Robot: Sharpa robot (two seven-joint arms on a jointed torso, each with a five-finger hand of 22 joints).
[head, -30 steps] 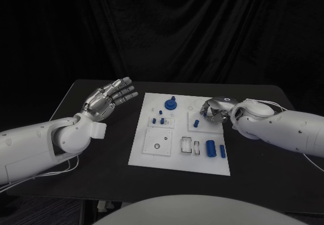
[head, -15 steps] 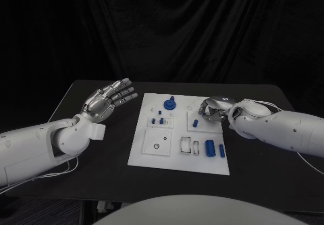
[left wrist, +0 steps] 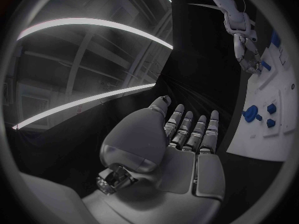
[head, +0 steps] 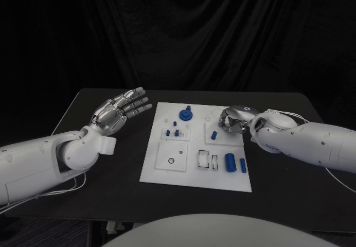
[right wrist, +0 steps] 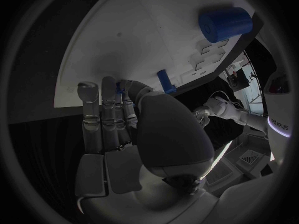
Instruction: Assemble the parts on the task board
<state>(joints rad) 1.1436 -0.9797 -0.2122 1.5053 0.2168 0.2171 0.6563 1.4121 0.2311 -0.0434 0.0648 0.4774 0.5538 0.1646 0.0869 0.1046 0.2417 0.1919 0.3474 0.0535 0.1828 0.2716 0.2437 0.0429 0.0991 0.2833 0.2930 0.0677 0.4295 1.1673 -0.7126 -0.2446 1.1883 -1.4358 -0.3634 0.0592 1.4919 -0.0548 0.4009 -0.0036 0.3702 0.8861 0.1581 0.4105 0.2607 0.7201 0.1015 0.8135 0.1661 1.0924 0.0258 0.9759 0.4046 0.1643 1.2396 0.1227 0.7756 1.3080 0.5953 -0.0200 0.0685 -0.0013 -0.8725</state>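
The matte black rectangular table [head: 96, 170] is seen from above, with the flat white rectangular task board [head: 194, 177] laid at its middle. The robot's left hand [head: 119, 109], silver and many-fingered, is held up over the bare table just beside the board's left edge, palm open, fingers spread apart and nothing in it; the same open palm is shown in the left wrist view [left wrist: 181, 149]. The right hand [head: 233, 120] is lowered over the board's far right corner with its fingers curled downward. In the right wrist view a small blue piece [right wrist: 119, 88] is glimpsed at the fingertips [right wrist: 109, 84], but whether it is actually pinched cannot be told. On the board a blue round knob part [head: 187, 113] stands near the far edge, a large blue cylinder [head: 231, 162] lies near the right side with a slimmer blue pin [head: 243, 165] just beside it, and a short blue peg [head: 214, 136] stands close to the right hand.
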